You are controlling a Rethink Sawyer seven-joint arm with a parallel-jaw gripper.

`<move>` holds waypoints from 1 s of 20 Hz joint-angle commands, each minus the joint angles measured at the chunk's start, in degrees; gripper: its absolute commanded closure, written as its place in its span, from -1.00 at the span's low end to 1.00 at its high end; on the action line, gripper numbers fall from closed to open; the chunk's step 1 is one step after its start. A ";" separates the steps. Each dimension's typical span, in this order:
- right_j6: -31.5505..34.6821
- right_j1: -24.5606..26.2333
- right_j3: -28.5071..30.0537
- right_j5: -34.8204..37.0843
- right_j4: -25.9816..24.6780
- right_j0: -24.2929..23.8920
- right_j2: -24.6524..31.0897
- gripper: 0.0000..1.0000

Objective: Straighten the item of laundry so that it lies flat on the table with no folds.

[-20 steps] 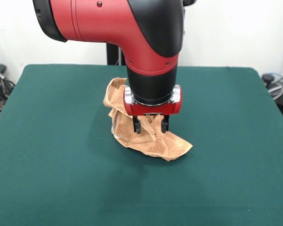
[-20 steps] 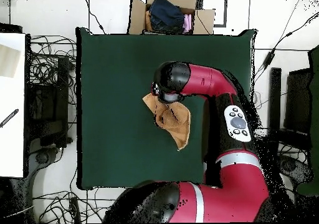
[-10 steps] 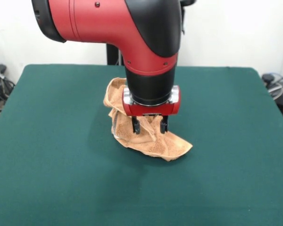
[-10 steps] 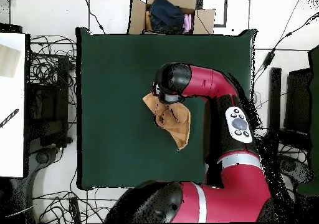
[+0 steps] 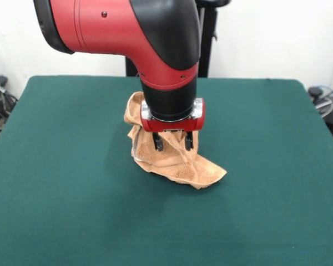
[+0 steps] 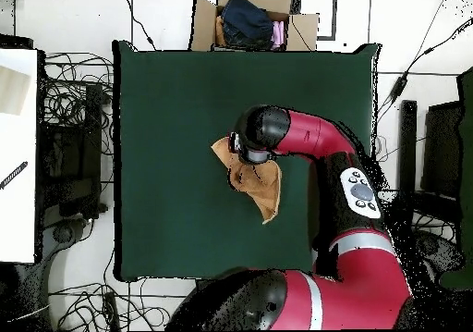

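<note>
**Gripping a crumpled towel: risks at the lift**

Counter (image 5: 55, 210): a wide green cloth surface with free room on all sides of the towel. Space is unlikely to be the limiting factor.

Arm (image 5: 155, 39): it comes down over the middle of the counter and hides the far part of the towel in both views. Judgement: any fold under the wrist cannot be checked from here, so a trapped layer may go unnoticed.

Towel (image 5: 197, 172): it lies bunched near the counter's centre, one lobe flat toward the front, the rest raised in ridges under the claw.

Claw (image 5: 171, 142): its two fingers stand apart, at a raised ridge, and are not closed on the towel.

Probable faults:
1. The pinch may hold several layers. Cause: the ridge is a fold, not an edge. Result: a lift carries the bundle without opening it.
2. The terry may slip out. Cause: a shallow bite.
3. The towel may drag and roll. Cause: friction against the counter cloth.
</note>
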 commanded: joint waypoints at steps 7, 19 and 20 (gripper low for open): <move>6.18 1.16 7.26 -6.54 1.76 -0.62 3.14 -1.00; 6.67 1.06 5.83 -8.18 -0.15 1.37 1.10 1.00; 6.74 1.07 5.79 -8.02 -0.09 1.39 1.01 1.00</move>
